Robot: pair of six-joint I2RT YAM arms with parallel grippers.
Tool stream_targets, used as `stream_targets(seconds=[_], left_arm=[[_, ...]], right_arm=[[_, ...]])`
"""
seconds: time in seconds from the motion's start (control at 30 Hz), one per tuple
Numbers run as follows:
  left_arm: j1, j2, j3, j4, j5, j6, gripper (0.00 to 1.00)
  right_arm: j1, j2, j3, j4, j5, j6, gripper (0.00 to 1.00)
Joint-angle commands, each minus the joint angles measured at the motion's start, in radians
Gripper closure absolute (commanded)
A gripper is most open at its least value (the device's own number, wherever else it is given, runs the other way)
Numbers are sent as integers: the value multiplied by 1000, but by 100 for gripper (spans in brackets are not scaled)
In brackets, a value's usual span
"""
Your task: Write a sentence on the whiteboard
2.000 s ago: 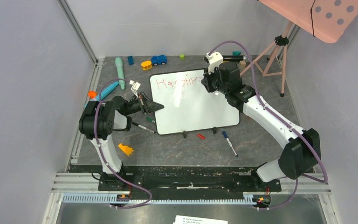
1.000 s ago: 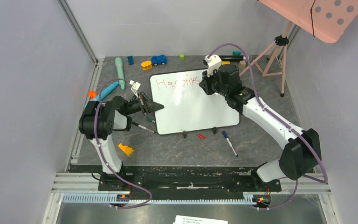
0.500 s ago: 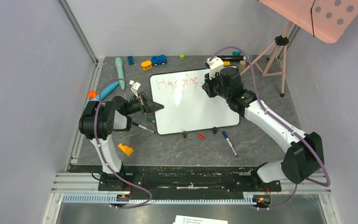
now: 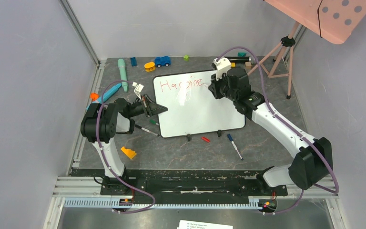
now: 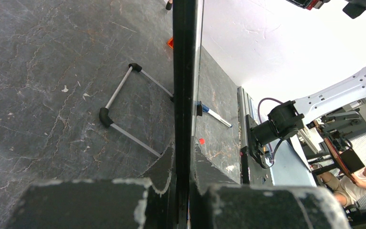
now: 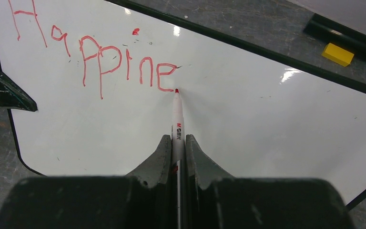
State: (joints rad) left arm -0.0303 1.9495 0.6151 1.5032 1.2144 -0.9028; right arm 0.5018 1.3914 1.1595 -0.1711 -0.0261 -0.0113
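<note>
Overhead, my right arm (image 4: 231, 86) covers the marker (image 6: 177, 119) but not the tail of the red word (image 4: 180, 85), so I can read its end there. The right wrist view crops the whiteboard (image 6: 267, 124) and clips the H. The left wrist view shows it edge-on, face unreadable. The paper (image 4: 205, 224) is cut off, with print too small to read.
</note>
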Motion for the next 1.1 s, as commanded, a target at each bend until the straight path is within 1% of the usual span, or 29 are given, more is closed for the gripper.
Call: stream_targets(seconds=[0.0,0.37,0.43,0.53,1.07], left_arm=[[-10,-12,-9,54,14,91,98],[-11,-13,-9,54,15,91,98],[-10,-13,-9,54,14,91,98],[-10,-11,-8,54,15,90,98],[-10,-12,-9,54,14,91,98]], right_arm=[[-8,-33,56,25,10,-8,100],[-18,-6,89,27,20,-5,100],[-20,-5,89,26,54,-4,100],[-25,-5,85,26,65,-4,100],[-28,44,89,42,29,-4,100]])
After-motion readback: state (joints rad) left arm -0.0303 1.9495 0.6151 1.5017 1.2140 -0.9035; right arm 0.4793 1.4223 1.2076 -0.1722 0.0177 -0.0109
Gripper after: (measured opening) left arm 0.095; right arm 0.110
